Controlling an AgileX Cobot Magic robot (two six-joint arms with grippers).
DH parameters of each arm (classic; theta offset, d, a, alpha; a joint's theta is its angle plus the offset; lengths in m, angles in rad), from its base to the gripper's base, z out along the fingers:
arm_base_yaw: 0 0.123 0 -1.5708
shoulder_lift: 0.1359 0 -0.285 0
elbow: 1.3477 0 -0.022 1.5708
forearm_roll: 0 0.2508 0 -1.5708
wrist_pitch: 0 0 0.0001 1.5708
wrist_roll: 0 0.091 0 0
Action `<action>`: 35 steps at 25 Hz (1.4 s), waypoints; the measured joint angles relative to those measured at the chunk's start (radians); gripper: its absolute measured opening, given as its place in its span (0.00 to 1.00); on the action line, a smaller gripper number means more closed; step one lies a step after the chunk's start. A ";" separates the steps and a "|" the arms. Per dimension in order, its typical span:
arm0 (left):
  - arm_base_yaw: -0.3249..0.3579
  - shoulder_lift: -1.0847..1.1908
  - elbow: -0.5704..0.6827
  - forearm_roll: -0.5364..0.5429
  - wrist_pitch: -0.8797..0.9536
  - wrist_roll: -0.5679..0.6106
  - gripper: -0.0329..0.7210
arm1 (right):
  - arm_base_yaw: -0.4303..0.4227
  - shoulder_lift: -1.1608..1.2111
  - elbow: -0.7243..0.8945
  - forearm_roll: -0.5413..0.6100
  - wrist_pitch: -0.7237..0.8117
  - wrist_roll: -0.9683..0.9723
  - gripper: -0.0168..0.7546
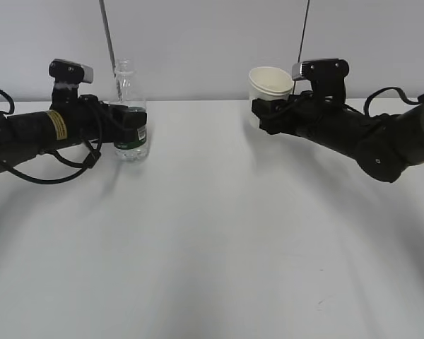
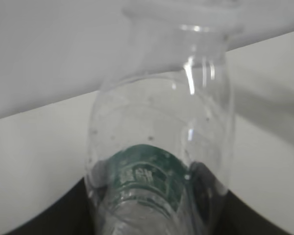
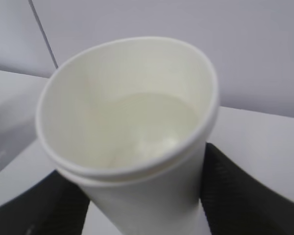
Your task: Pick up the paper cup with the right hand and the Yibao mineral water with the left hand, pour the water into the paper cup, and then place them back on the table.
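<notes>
Two grasps we log: left hand (image 1: 124,123) clamps the Yibao mineral water (image 1: 131,113), apparently resting on the table (image 1: 212,233); right hand (image 1: 263,113) holds the paper cup (image 1: 270,86) raised, well right of the bottle. We judge return pending.

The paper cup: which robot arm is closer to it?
The right. The right hand grips the paper cup around its lower body, while the left hand is far across the table, around the Yibao mineral water.
</notes>
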 joint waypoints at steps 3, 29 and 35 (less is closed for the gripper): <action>0.000 0.019 0.000 -0.026 -0.017 0.033 0.47 | 0.000 0.018 0.000 0.011 0.000 -0.002 0.68; 0.000 0.080 -0.010 -0.108 -0.122 0.099 0.47 | 0.000 0.093 0.000 0.068 -0.038 -0.038 0.67; 0.000 0.080 -0.010 -0.108 -0.122 0.099 0.47 | 0.000 0.136 0.000 0.086 -0.061 -0.049 0.67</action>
